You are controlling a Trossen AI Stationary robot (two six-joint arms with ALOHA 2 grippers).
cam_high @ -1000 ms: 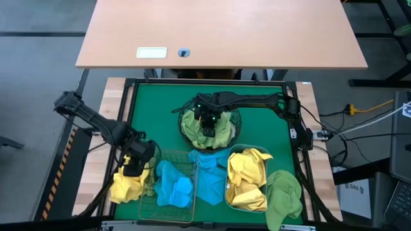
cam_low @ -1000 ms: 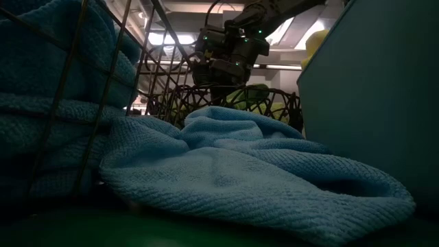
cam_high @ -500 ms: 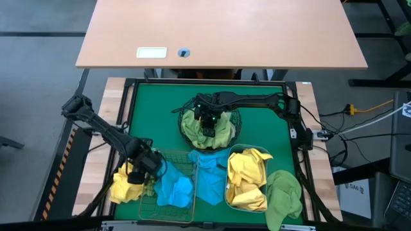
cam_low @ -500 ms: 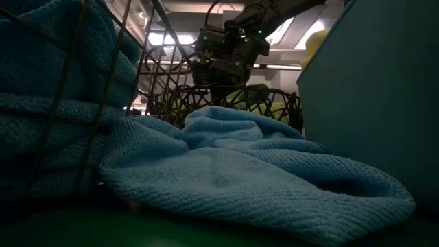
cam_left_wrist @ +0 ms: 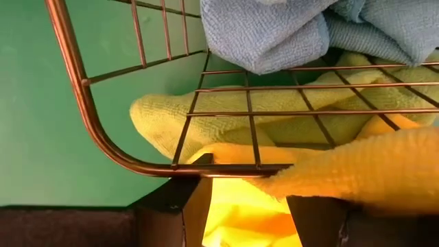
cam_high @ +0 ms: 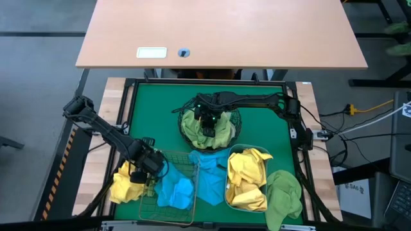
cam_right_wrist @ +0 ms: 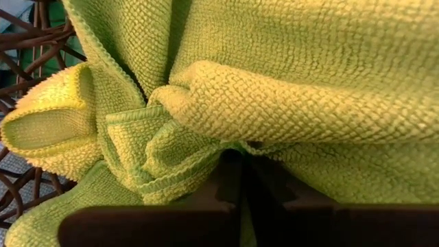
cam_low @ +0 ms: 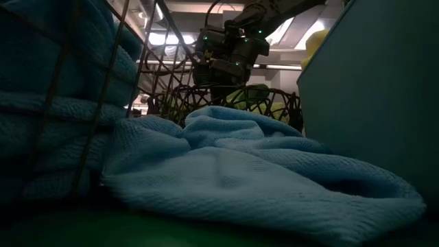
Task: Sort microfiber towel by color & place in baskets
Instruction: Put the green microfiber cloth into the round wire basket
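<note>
My left gripper (cam_high: 145, 168) points down, open, at the far left corner of the copper wire basket (cam_high: 168, 155). A yellow towel (cam_high: 123, 186) lies heaped on the table's near left, and part of it (cam_left_wrist: 236, 216) shows between my fingers, under the basket's rim (cam_left_wrist: 206, 169). Blue towels (cam_high: 174, 187) fill part of the basket, and one (cam_high: 209, 174) lies beside it. My right gripper (cam_high: 207, 127) is shut on a green towel (cam_right_wrist: 288, 103) in the black mesh bowl (cam_high: 237, 126). My left gripper's fingers (cam_left_wrist: 168, 213) stand on either side of a bulge of the yellow towel, right below the copper rim. Whether they touch the towel or the rim I cannot tell. My right gripper pinches a gathered fold of the green towel (cam_right_wrist: 223, 147) between its two fingers, slanting down from above. The cloth puckers toward the fingertips. The rest of the towel lies in the bowl.
A bluish plastic tub (cam_high: 227, 187) holding yellow towels (cam_high: 247, 176) stands near right, with a green towel (cam_high: 286, 196) on the table beside it. The blue towel (cam_low: 260, 171) fills the gap between basket and tub. A wooden desk (cam_high: 221, 32) stands beyond the far edge.
My left gripper has gone down and toward the table's near right, up to the copper basket's corner, and has turned a little. In the low view the basket's wires have shifted sideways a little, and the blue towel beside them has stirred.
</note>
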